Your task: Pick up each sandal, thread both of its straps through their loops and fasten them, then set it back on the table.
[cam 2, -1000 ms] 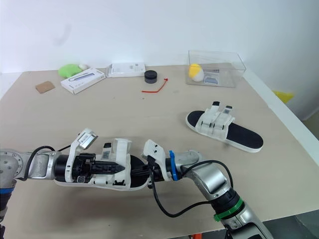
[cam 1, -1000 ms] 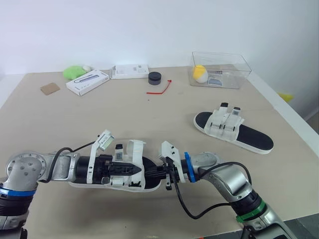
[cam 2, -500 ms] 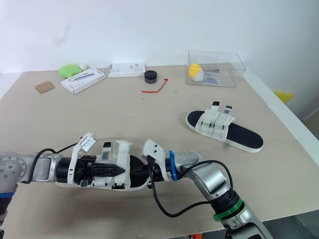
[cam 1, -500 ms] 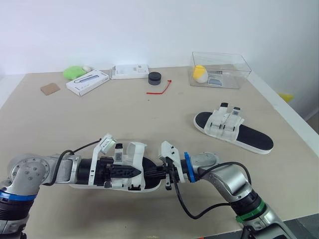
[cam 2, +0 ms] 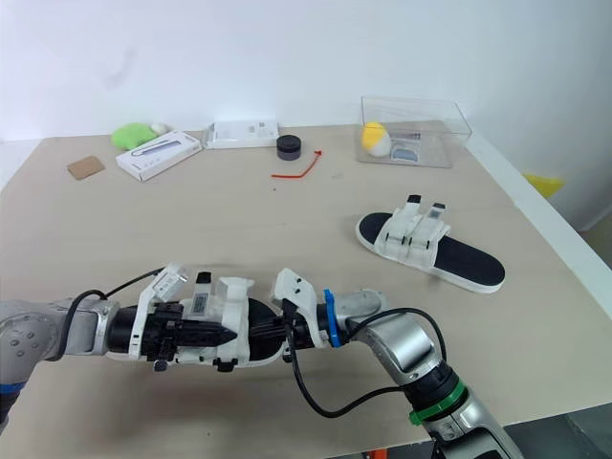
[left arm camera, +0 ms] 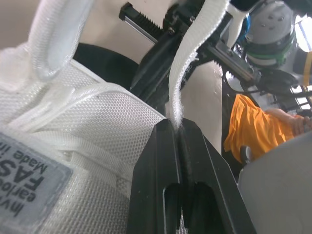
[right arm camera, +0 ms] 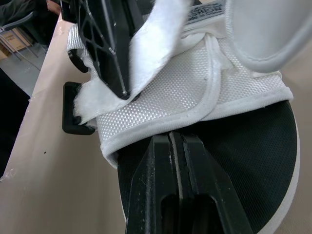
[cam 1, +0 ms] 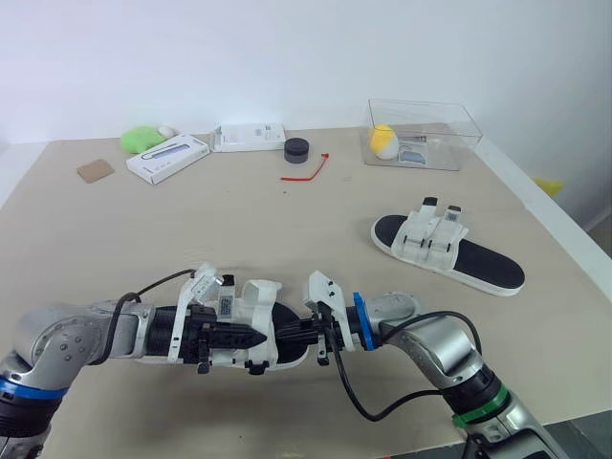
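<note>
A white-strapped sandal with a black footbed (cam 1: pixel 287 352) lies at the front of the table, held between both grippers. My left gripper (cam 1: pixel 260 338) comes in from the left and is shut on one white strap (left arm camera: pixel 195 53), pinched between its black fingers (left arm camera: pixel 161 165). My right gripper (cam 1: pixel 290 332) comes in from the right. It is shut at the edge of the mesh upper (right arm camera: pixel 195 83), over the black footbed. The second sandal (cam 1: pixel 448 247) lies flat at the right middle of the table, both straps fastened.
At the back right stands a clear box (cam 1: pixel 421 134) holding a yellow object. Along the back lie two white boxes (cam 1: pixel 168 158) (cam 1: pixel 251 137), a black puck (cam 1: pixel 298 148), a red tie (cam 1: pixel 306 170), a green object (cam 1: pixel 142 139) and a brown pad (cam 1: pixel 96 170).
My left arm has dropped lower, drawing the strap down over the upper. The right gripper and the far sandal have stayed put.
</note>
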